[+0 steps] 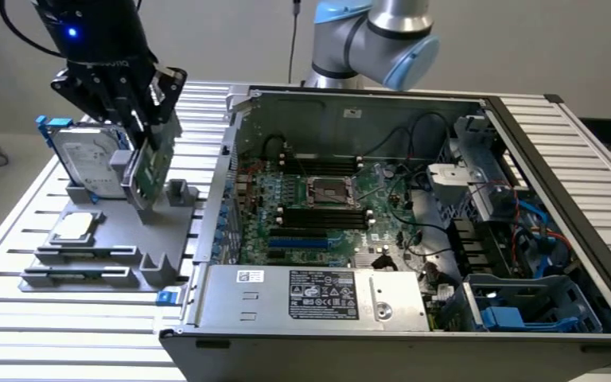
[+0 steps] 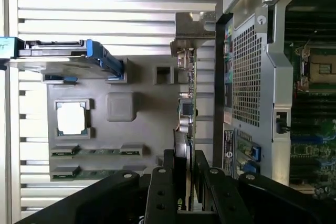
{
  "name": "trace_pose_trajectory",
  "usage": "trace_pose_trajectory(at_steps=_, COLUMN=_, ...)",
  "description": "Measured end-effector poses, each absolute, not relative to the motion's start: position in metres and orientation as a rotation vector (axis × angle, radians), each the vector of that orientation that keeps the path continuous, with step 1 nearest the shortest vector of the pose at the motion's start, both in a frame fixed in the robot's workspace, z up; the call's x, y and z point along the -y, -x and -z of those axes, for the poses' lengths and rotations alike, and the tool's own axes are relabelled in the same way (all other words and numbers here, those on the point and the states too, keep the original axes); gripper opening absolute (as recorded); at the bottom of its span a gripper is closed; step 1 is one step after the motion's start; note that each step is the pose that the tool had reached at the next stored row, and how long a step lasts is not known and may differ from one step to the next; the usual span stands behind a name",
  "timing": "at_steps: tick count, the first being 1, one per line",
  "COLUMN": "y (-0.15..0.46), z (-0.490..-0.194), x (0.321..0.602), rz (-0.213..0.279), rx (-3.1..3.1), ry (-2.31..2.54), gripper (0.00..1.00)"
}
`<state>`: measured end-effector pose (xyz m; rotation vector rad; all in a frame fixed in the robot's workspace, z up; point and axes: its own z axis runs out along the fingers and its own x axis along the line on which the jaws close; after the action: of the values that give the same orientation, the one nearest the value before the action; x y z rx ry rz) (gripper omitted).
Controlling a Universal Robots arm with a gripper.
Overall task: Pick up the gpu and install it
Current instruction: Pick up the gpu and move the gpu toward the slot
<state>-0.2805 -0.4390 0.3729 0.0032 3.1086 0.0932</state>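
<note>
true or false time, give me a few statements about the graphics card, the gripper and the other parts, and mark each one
1. The gripper is closed on the graphics card. True.
2. The graphics card is seated on the motherboard. False: it stands upright at the gray holder, outside the computer case.
3. The hard drive stands on edge beside the card. True.
4. The processor chip lies inside the case. False: it lies flat on the holder.

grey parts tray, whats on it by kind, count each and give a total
hard drive: 1
gpu: 1
processor chip: 1
memory sticks: 2
total: 5
</note>
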Motion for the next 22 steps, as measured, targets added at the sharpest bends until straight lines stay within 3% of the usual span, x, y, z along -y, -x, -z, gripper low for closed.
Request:
trace_pose_trajectory(at_steps=15, y=0.220, z=-0.437, x=0.441, rz=-0.096, rx=-3.148, ry=-0.005, gripper=0.26)
trace_pose_trajectory(at_steps=22, y=0.188, z=-0.446, x=0.444, rz=-0.099, rx=-3.160, ry=-0.006, gripper=0.26)
